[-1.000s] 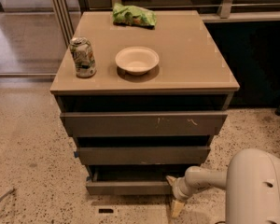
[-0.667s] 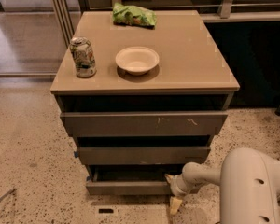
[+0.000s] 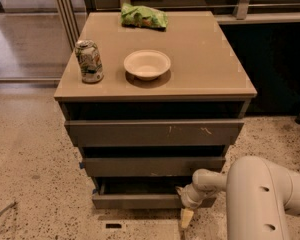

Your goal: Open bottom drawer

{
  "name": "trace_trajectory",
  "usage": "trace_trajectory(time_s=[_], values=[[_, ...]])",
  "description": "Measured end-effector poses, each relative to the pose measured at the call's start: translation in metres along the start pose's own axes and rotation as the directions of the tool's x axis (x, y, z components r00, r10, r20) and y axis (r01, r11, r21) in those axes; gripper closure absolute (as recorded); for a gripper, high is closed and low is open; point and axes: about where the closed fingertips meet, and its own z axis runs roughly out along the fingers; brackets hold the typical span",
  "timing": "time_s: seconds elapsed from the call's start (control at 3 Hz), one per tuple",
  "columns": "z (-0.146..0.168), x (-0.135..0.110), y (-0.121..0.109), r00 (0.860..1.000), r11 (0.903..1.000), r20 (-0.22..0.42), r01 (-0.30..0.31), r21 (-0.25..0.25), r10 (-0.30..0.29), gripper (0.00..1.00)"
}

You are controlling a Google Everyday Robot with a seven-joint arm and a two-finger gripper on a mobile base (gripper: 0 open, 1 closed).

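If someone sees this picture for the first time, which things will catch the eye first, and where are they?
The big pale robot arm fills the lower right corner, and its gripper hangs low by the right end of the bottom drawer, near the floor. On the cabinet top stand a can at the left and a white bowl near the middle, with a green bag lying at the back edge.

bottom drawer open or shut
Seems slightly open: dark gap shows above the bottom drawer front; end effector hangs by its right end.
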Motion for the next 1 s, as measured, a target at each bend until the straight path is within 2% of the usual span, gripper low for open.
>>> trace_trajectory(time_s=[0.67, 1.0], values=[[-0.001, -0.002, 0.019, 0.999, 0.9946, -0.024, -0.05, -0.091, 0.048, 0.0], [-0.002, -0.001, 0.031, 0.998, 0.9887, -0.031, -0.06, -0.137, 0.057, 0.0]])
